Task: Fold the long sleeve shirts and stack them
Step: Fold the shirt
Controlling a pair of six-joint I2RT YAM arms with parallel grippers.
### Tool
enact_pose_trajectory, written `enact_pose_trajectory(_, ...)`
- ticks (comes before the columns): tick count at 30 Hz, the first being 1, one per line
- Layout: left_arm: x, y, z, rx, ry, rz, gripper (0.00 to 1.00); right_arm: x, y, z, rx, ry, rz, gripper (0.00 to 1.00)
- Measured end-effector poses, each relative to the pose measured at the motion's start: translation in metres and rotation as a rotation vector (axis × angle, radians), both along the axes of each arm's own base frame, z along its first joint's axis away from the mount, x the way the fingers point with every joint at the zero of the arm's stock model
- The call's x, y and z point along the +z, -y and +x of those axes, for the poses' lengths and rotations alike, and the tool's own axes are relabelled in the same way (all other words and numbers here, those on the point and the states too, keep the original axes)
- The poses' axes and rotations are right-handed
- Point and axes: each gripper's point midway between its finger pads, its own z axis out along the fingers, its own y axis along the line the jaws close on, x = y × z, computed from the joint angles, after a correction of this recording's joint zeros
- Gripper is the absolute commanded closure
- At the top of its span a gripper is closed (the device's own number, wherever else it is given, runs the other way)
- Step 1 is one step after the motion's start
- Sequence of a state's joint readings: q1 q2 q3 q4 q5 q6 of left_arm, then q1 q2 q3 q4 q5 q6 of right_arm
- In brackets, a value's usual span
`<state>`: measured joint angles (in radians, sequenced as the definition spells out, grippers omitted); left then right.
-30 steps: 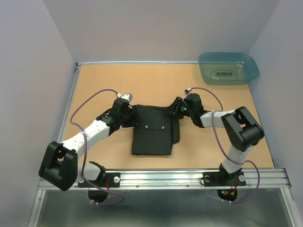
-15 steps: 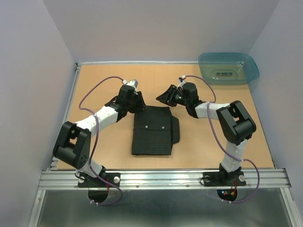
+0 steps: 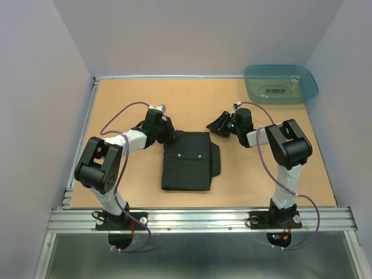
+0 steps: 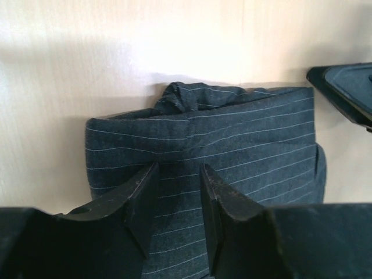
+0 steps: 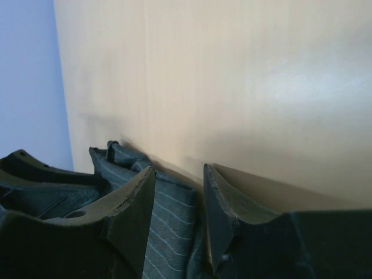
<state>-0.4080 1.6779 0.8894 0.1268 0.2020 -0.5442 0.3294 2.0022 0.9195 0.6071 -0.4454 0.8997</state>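
Note:
One long sleeve shirt (image 3: 186, 160), black with thin pale pinstripes and small pale buttons, lies folded into a rectangle on the middle of the table. My left gripper (image 3: 167, 131) hovers at the shirt's far left corner. In the left wrist view this gripper (image 4: 178, 168) is open, and flat striped cloth (image 4: 232, 128) shows below the gap. My right gripper (image 3: 218, 124) sits just off the far right corner and points left. In the right wrist view it (image 5: 178, 168) is open too, with the shirt's edge (image 5: 168, 203) showing beyond the gap and nothing pinched.
A teal plastic tub (image 3: 281, 83) stands at the back right corner. The wooden table (image 3: 116, 104) is walled on three sides. A metal rail (image 3: 197, 220) carrying the arm bases runs along the near edge.
Both grippers stayed near the shirt's far corners, moved toward the back and ended lower. The right one ended further right. The left jaws narrowed. The shirt stayed put.

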Motion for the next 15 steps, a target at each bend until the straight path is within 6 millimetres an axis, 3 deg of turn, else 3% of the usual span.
enact_pose_trajectory(3,0.009,0.004,-0.002,-0.006,0.004,-0.032,0.45,0.007,0.013,0.006,-0.021,0.020,-0.006,0.54)
enact_pose_trajectory(5,0.025,0.005,-0.005,-0.012,0.023,-0.051,0.38,0.021,0.012,-0.001,-0.003,0.035,0.002,0.54)
enact_pose_trajectory(9,0.089,0.005,-0.020,-0.020,0.145,-0.128,0.36,0.071,0.001,-0.018,0.049,0.113,0.029,0.53)
enact_pose_trajectory(11,0.114,0.008,-0.033,-0.038,0.200,-0.172,0.38,0.109,-0.011,-0.034,0.092,0.191,0.061,0.53)
enact_pose_trajectory(13,0.122,0.011,-0.051,-0.062,0.211,-0.205,0.40,0.132,-0.029,-0.057,0.147,0.240,0.085,0.53)
enact_pose_trajectory(15,0.111,0.015,-0.070,-0.087,0.175,-0.221,0.41,0.137,-0.049,-0.083,0.209,0.245,0.099,0.53)
